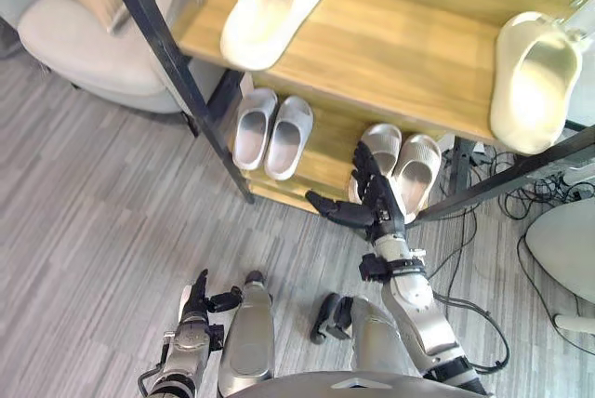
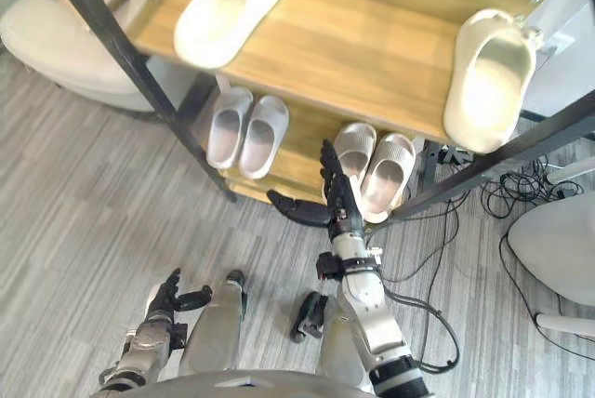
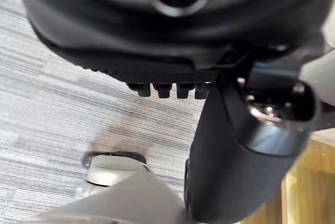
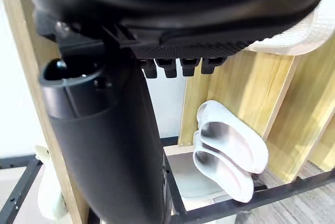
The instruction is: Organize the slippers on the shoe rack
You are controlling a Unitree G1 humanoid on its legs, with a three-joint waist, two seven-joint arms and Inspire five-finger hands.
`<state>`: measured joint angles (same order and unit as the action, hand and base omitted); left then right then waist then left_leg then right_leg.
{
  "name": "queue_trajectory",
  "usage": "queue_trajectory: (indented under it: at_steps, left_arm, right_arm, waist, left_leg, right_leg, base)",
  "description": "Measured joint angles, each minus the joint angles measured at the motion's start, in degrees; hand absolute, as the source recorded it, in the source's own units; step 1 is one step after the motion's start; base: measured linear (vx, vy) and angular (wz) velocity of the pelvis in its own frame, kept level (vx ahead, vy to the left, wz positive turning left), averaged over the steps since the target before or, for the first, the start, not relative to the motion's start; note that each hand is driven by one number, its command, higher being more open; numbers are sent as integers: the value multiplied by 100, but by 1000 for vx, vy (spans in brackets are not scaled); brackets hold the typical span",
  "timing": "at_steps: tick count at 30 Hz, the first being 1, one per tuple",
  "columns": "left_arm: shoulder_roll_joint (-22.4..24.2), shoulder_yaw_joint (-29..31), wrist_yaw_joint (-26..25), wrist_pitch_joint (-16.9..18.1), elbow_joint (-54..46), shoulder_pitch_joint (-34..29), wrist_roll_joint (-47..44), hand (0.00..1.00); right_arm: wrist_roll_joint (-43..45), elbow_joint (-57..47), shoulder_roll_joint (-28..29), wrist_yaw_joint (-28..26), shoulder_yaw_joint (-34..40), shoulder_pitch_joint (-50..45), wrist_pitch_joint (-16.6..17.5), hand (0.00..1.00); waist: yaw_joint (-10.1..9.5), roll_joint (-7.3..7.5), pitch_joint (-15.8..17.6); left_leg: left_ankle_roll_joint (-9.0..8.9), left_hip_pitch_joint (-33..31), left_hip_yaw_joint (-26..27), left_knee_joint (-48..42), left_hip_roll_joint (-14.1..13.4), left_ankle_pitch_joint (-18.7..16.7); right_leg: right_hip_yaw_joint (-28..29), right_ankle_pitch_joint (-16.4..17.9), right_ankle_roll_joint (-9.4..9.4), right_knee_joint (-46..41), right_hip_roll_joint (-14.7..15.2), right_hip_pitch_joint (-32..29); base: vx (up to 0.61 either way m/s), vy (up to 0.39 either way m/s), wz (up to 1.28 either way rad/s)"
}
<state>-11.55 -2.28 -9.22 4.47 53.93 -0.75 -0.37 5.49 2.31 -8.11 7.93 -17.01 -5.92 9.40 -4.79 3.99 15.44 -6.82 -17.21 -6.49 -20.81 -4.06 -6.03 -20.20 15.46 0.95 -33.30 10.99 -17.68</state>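
Near left: left hand [image 1: 197, 301] idle, fingers relaxed, empty. Shoe rack [image 1: 409, 54], top shelf: cream slipper [image 1: 274, 6] at left, second cream slipper [image 1: 532, 77] well apart at right, seemingly not yet paired. Lower shelf: grey pair [image 1: 271, 130] tidy. Right hand [image 1: 379, 205], fingers straight and spread, at the beige pair [image 1: 416, 170], probably to square it.

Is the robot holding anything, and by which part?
Nothing is held: the right hand reaches open toward the beige slippers, and the left hand hangs open.
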Motion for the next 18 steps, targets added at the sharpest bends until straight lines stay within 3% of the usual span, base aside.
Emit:
queue_trajectory:
  at_steps: [7,18]
  left_arm:
    - [88,-421,227,-5,423,-14,228,100]
    - [297,-588,247,-5,540,-21,339,100]
  right_arm:
    - [-382,1822,-51,-185,266,-253,-120,100]
    - [-671,3304,2,-145,792,-503,-282,100]
  waist:
    - [233,-399,-338]
    - [395,-670,-521]
  left_leg:
    - [179,1024,317,1421,-43,581]
    - [176,1759,606,1748,26,577]
  right_leg:
    - [188,-862,180,1580,-279,880]
    - [461,-1341,310,2497,-404,1687]
  base:
    - [40,116,-19]
    - [10,50,-15]
